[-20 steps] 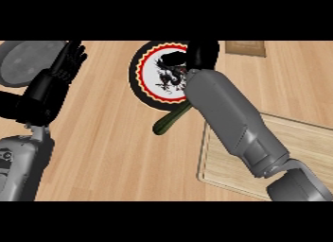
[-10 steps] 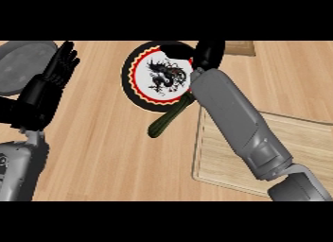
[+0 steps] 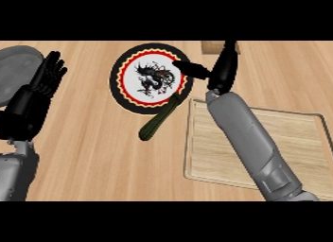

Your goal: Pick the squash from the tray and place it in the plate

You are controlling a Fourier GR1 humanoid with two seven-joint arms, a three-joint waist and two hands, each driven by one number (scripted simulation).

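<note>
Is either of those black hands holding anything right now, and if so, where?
Nothing is held. The squash lies half on the plate; the right hand and left hand are open.

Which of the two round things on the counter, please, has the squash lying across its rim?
The plate with the red scalloped ring and black dragon figure; the squash overlaps its lower rim. The plain grey disc at left has nothing on it.

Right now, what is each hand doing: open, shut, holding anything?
Left hand: open, fingers straight, resting at the view's left, holding nothing.
Right hand: open beside the plate, holding nothing; squash lies across the plate's rim.
</note>
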